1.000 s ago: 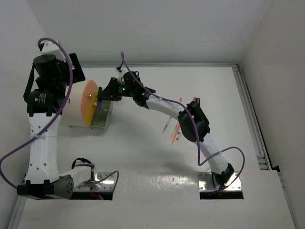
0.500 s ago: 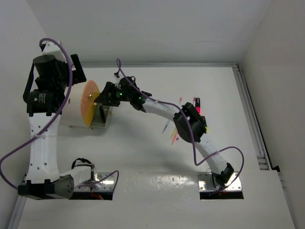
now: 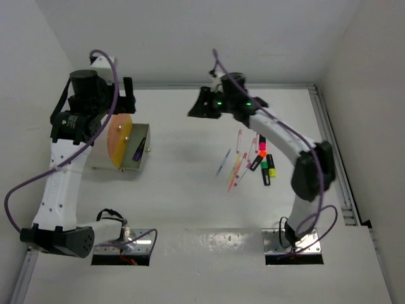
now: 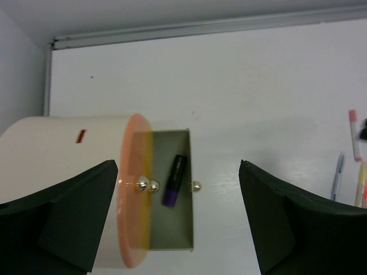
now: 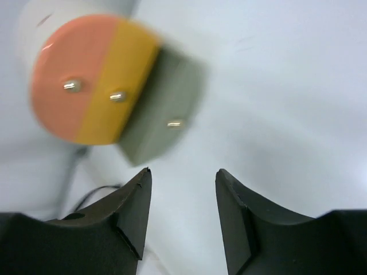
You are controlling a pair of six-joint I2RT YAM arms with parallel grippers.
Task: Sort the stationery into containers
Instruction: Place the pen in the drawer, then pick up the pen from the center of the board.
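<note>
Both grippers released, nothing held.
Left gripper hangs with its fingers spread wide above the greenish bin, which juts out at 3 o'clock of the white drum. One black highlighter with a purple end lies inside. Right gripper gapes empty at the table's 12 o'clock. Loose pens and highlighters lie at 3 o'clock. Red mark on the drum is unreadable.

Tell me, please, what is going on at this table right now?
Two robot arms are sorting stationery into a white drum. The left gripper hangs open above the drum, over its open greenish bin, where one black marker with a purple end lies. The right gripper, open and empty, is raised near the far side of the table, facing the drum. Several pens and highlighters lie on the table, not yet sorted.
</note>
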